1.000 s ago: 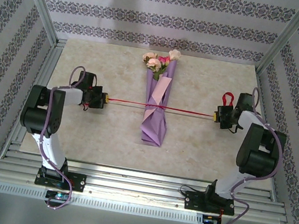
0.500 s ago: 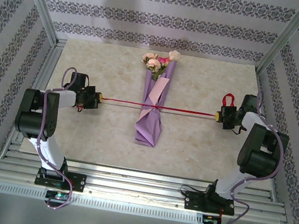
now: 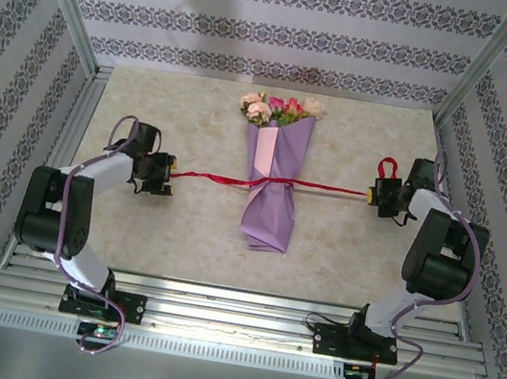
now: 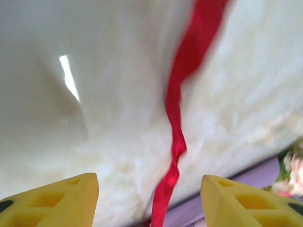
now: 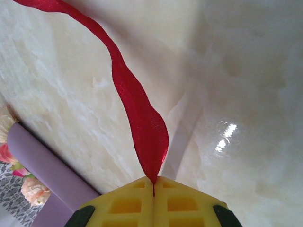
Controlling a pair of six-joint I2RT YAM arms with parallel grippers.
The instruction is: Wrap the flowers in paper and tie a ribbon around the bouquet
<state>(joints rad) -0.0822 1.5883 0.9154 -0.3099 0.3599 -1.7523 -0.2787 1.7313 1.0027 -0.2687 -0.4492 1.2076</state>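
Bouquet (image 3: 276,179) lies mid-table (image 3: 130,227), roses (image 3: 282,109) toward the far wall and purple paper (image 3: 268,216) tapering nearer. Red ribbon (image 3: 221,179) crosses its waist and runs out to both sides. Left gripper (image 4: 149,203) stands with its jaws apart, the ribbon slack between its yellow fingers (image 4: 57,198). Right gripper (image 5: 154,187) is pinched closed on the ribbon's end.

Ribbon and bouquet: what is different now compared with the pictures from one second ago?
The left gripper opened its jaws and let go of the ribbon, whose left half went from taut to slack and wavy. The bouquet loosened, spread wider and shifted slightly to the right. The right gripper stayed in place, shut on the ribbon's other end.
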